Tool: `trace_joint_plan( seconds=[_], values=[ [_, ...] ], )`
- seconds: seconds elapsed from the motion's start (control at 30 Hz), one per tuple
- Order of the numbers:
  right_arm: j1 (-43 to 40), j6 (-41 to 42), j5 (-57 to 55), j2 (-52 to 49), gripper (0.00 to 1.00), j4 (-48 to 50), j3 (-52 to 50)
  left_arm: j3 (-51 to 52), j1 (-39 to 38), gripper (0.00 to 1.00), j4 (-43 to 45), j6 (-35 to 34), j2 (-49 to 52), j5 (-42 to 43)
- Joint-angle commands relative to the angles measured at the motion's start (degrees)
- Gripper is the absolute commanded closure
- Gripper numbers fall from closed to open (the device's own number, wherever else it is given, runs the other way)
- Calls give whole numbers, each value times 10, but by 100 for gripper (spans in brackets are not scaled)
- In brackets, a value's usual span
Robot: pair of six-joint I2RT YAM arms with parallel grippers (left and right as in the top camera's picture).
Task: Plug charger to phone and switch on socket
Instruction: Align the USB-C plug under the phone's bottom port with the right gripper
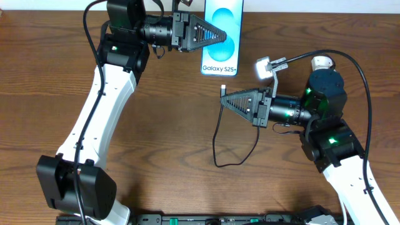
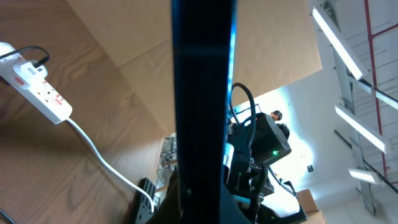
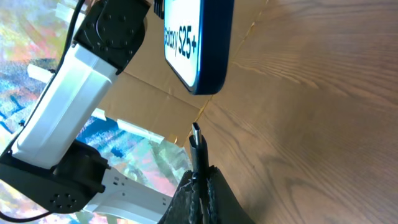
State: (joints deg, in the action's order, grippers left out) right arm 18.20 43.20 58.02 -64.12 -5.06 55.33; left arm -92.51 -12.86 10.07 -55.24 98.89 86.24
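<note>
Overhead, left gripper (image 1: 223,39) clamps phone (image 1: 226,14); right gripper (image 1: 223,97) pinches charger (image 1: 214,147)

Brand and model, overhead view: "Galaxy S25+", in dark letters on the bright screen of the phone (image 1: 228,19), which is held at 12 o'clock above the table. The words stand at the screen's 6 o'clock end, on its pale lower part.
Same words, right wrist view: "alaxy S25+" reads on the phone (image 3: 199,37) at 12 o'clock in the picture. The line is slightly tilted, and the first letter is cut off on its 9 o'clock side.
Socket marks, left wrist view: red marks on the white socket (image 2: 38,87) at 9 o'clock, too small to read.
</note>
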Motion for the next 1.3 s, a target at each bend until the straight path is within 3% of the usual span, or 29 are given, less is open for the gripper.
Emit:
trace_joint_plan(
  seconds=[0.0, 0.3, 1.27],
  values=[
    [17, 10, -17, 0, 99, 8, 2, -11, 1, 93, 3, 16, -4, 1],
    [25, 59, -39, 0, 99, 52, 2, -11, 1, 93, -2, 16, -4, 1],
    [26, 76, -38, -25, 99, 72, 2, -11, -2, 93, -39, 42, -4, -7]
  ],
)
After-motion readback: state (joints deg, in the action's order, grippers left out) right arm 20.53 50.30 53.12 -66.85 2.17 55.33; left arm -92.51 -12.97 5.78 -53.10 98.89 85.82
